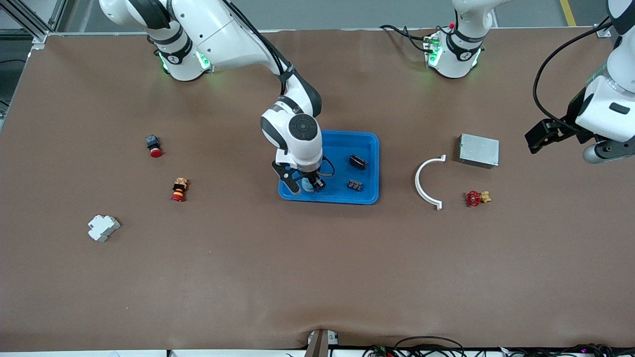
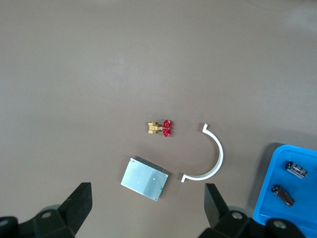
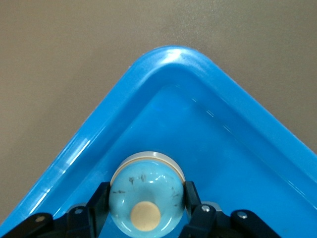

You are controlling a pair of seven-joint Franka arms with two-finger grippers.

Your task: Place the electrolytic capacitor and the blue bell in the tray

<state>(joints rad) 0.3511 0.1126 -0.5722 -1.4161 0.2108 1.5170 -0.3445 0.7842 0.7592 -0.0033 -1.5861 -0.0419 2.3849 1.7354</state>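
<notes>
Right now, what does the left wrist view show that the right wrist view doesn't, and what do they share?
Only the left wrist view shows the red-handled valve, the white curved clip, the grey metal box and two dark parts in the tray, with the open left gripper over that end of the table. Only the right wrist view shows the blue bell, clamped in the right gripper over a tray corner. Both show the blue tray and the brown table.
</notes>
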